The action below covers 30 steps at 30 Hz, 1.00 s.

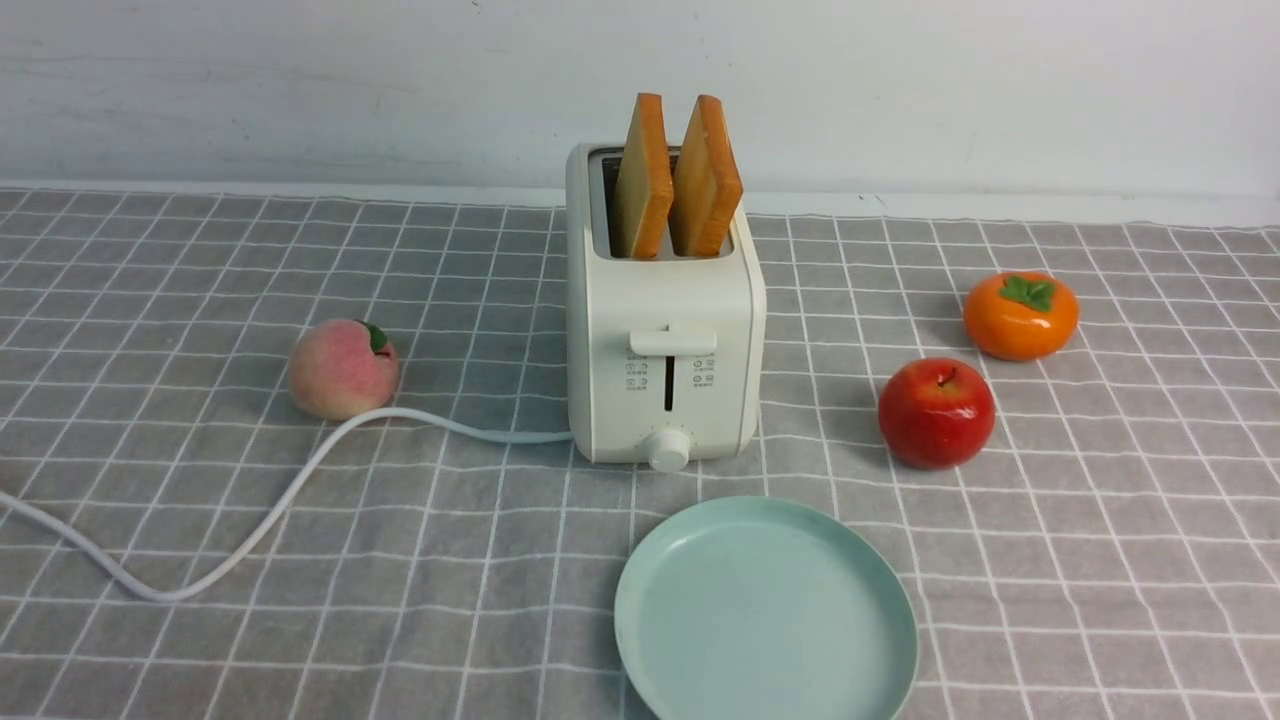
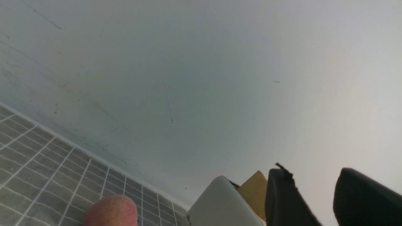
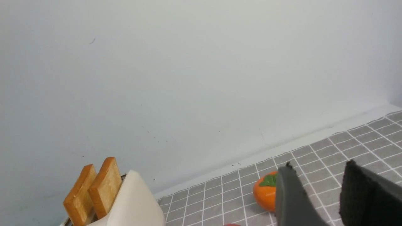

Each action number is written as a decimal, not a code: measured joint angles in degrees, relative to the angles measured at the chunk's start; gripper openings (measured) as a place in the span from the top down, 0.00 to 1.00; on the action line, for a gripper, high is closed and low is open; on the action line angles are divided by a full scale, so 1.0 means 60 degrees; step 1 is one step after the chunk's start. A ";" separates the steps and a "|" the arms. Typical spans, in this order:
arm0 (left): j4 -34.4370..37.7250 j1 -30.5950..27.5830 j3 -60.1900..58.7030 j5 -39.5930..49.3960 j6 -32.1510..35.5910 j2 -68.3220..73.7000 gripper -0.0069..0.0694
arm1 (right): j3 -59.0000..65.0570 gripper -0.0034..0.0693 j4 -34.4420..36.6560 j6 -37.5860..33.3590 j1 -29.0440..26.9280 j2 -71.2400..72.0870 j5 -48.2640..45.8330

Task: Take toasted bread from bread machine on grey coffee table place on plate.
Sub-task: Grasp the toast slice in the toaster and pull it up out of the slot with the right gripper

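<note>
Two square slices of golden toasted bread [image 1: 643,180] with orange-brown crusts stand on edge, one in each slot of the cream-white bread machine [image 1: 665,350], their upper halves sticking out. The machine sits mid-way across the grey coffee table [image 1: 1100,560] in its white-checked cloth, and the round mint-green plate [image 1: 765,610] lies bare just in front of it, not touching. The left gripper [image 2: 314,188] has its two black fingers [image 2: 282,194] parted with nothing between them, and it points toward the machine from the side of the pink peach [image 1: 343,368]. The right gripper [image 3: 317,175] is likewise spread and holds nothing, facing the orange persimmon [image 1: 1020,315] beyond a red apple [image 1: 936,412]. Both grippers are well apart from the bread, and how the arms are posed cannot be told
</note>
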State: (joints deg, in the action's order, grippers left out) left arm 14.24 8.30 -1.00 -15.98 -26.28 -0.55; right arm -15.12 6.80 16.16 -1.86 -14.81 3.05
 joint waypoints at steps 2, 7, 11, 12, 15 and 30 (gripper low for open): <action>0.0000 0.0000 0.0251 0.0181 0.0078 0.0116 0.60 | -0.0497 0.62 0.0000 0.0000 0.0000 -0.0435 -0.0360; 0.0000 0.0000 0.2382 0.1010 0.0736 0.1649 0.60 | -0.3355 0.62 -0.0009 0.0000 0.0000 -0.2235 -0.1827; -0.0009 0.0000 0.4572 0.2086 0.1052 0.3238 0.60 | -0.4621 0.62 -0.0078 0.0000 0.0000 -0.3017 -0.2118; -0.0062 0.0000 0.5733 0.2862 0.1253 0.4036 0.60 | -0.5082 0.62 -0.0244 -0.0045 0.0000 -0.3260 -0.2176; -0.0199 0.0000 0.7836 0.4887 0.1623 0.5481 0.60 | -0.5496 0.62 -0.0784 -0.0422 0.0000 -0.3530 -0.2551; -0.1544 0.0000 1.0330 0.9185 0.2871 0.9256 0.60 | -0.5711 0.62 -0.1234 -0.1209 0.0000 -0.4589 -0.6706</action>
State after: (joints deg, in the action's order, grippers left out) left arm 4.98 8.30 60.98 39.13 -9.06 54.98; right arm -49.39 -0.61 8.91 -1.86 -42.35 -37.19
